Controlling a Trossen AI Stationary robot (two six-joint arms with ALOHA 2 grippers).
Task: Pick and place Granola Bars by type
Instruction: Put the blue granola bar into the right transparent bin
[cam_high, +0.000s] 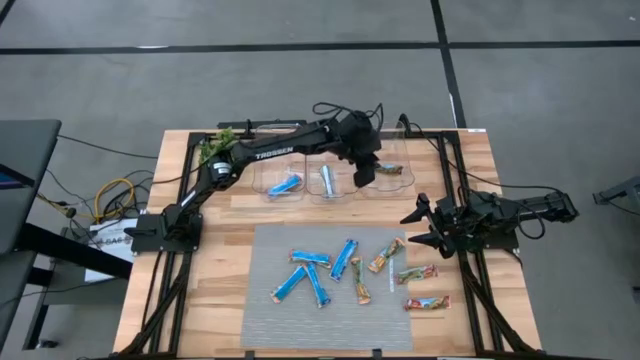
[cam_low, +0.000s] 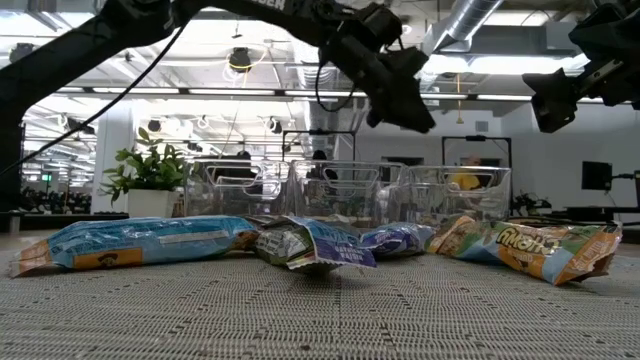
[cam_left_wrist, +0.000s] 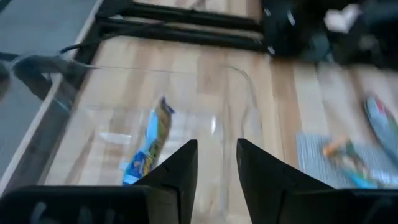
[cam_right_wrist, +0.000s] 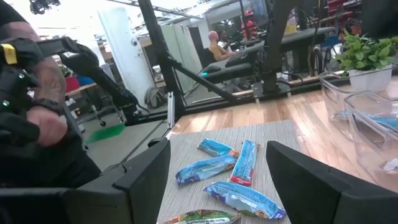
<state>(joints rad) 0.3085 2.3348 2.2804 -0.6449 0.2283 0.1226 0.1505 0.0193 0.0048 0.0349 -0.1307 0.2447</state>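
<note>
Crinkly foil bars (cam_high: 345, 272) lie scattered on the woven grey mat (cam_high: 265, 325). Right claw (cam_high: 422, 228) hovers beside it, fingers wide apart. Left claw (cam_high: 366, 174), slightly apart and empty, hangs over clear plastic bins (cam_high: 330, 182) holding three bars.

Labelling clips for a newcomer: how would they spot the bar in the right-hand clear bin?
Along the table's far edge stand three clear bins. The rightmost, below the left gripper, holds one tan bar; its neighbours each hold a blue one.
</note>
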